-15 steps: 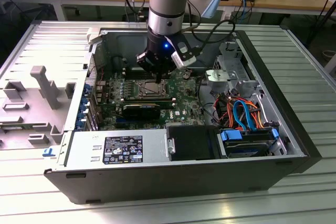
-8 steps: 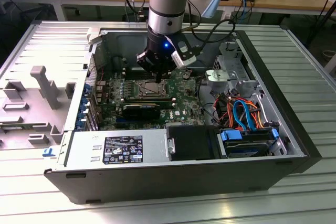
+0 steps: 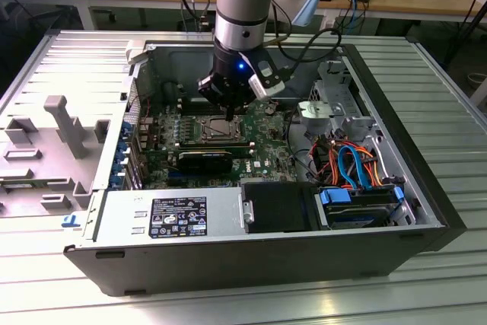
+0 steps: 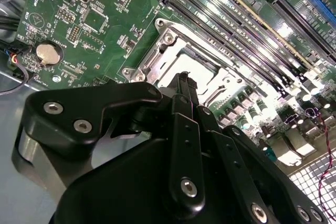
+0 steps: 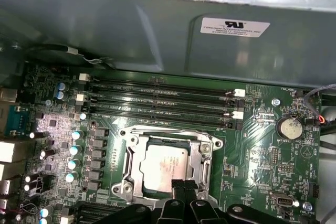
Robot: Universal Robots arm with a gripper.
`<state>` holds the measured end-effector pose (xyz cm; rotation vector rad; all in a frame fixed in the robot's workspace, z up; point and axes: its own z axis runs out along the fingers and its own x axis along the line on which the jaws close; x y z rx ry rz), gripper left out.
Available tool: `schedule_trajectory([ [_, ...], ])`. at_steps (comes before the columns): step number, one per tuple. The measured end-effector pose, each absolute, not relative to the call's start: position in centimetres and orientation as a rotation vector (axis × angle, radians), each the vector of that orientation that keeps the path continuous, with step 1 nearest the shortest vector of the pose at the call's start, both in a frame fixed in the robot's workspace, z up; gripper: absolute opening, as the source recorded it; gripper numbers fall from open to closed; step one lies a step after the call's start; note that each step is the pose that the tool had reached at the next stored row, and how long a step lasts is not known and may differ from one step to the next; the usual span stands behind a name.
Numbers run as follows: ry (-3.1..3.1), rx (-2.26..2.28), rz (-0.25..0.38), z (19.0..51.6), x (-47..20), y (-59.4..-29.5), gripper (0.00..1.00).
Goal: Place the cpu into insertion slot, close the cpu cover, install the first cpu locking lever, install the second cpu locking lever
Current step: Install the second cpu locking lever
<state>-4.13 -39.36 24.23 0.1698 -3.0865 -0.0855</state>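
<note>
tool (image 5: 181,186) closed at cpu cover (image 5: 202,157)

A green board (image 5: 273,129) speckled with tiny silver parts surrounds the silvery-grey cpu (image 5: 165,167). Around the cpu sits the silvery cpu cover (image 5: 202,150). Beside the cover run long black memory slots (image 5: 157,100). The tool (image 5: 181,190) is matte black with silver screw heads.

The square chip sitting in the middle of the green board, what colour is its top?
Silvery-grey metal; the chip shows best in the first wrist view.
</note>
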Motion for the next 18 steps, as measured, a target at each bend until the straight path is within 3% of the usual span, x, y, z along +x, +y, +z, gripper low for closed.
schedule_trajectory([
  [14, -3.086, 0.17, -0.084, 24.0, -3.8, -41.3, 0.11],
  [18, -3.086, 0.169, -0.045, 23.5, -3.6, -41.3, 0.11],
])
